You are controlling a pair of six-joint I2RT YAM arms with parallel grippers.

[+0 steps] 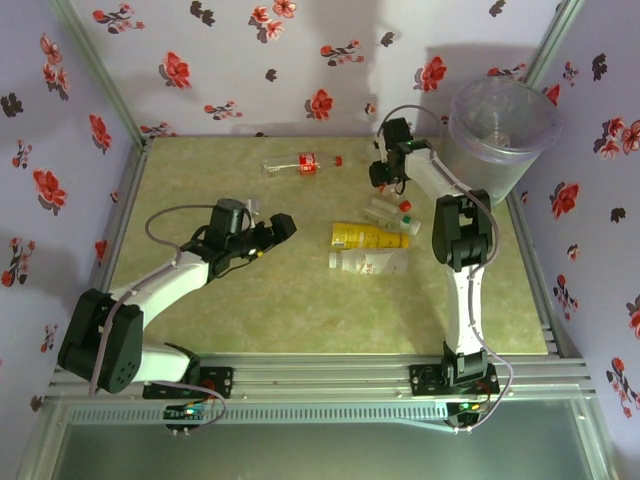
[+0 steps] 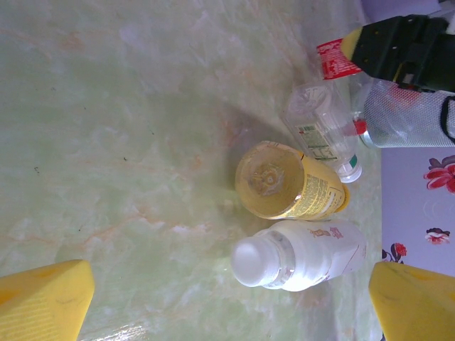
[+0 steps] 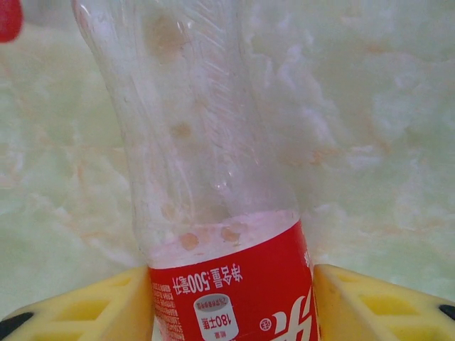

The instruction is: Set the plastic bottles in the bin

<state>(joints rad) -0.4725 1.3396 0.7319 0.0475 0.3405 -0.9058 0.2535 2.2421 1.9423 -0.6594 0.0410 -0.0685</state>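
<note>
Step in hand: pick-up of one bottle by the right arm.

- Right gripper (image 3: pixel 231 302): yellow fingers (image 3: pixel 377 305) sit flush against both sides of a red-labelled bottle (image 3: pixel 213 163), at its label, with no gap showing on either side. I read this as a grip taken.
- The bottle's clear body runs up the right wrist frame over the green worktop (image 1: pixel 250 310). Whether it has left the surface I cannot tell.
- Top view: this arm's wrist is right of centre, just left of and below the bin (image 1: pixel 490 160) in the upper right corner. The bin stands upright with its mouth open.
- Left gripper (image 1: pixel 280 228): jaws wide apart, holding nothing. It hangs left of centre, aimed at the cluster.
- Cluster at mid-frame: yellow-labelled bottle (image 2: pixel 298 181), white bottle (image 2: pixel 298 252) just below it, and a clear bottle (image 2: pixel 323 135) above. All three lie on their sides close together.
- A second red-labelled bottle (image 1: pixel 295 163) lies alone at upper centre, well apart from the rest.

Progress, as judged: early, since most bottles are on the worktop.

Next move calls for:
- lifting high enough to clear the bin's tall rim
- swinging right and up-frame over the mouth before letting go

Risk: the thin plastic may squash or slip, and the long bottle could catch the rim.
</note>
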